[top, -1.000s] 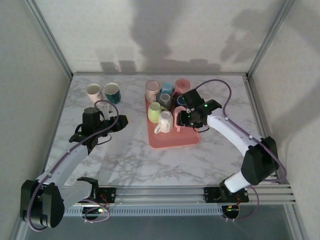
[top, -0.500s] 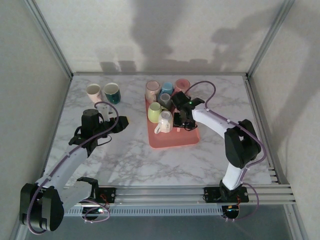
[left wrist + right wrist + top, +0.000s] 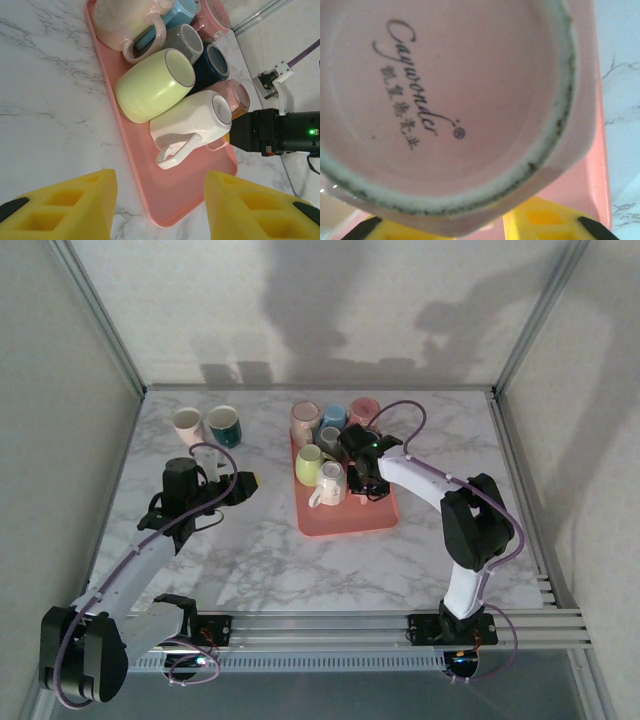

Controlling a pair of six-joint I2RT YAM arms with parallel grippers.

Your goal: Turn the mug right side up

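The pink mug [image 3: 445,100] stands upside down on the pink tray [image 3: 350,520] with its printed base turned toward the right wrist camera. In the left wrist view the same pink mug [image 3: 239,99] rests beside a white mug [image 3: 190,120]. My right gripper [image 3: 362,478] is pressed up against it. Its yellow fingers [image 3: 545,222] stand close together on either side of the mug's lower edge, and the contact itself is hidden. My left gripper [image 3: 161,200] hovers open and empty over the marble, left of the tray [image 3: 175,195].
Several other mugs crowd the tray's far half, among them a yellow-green one [image 3: 309,465] and the white one [image 3: 330,483], both upside down. Two upright mugs [image 3: 205,425] stand at the back left. Metal frame posts and walls border the table.
My right arm has swung in over the tray to the pink mug and its fingers have drawn closer together. The left arm has stayed where it was.
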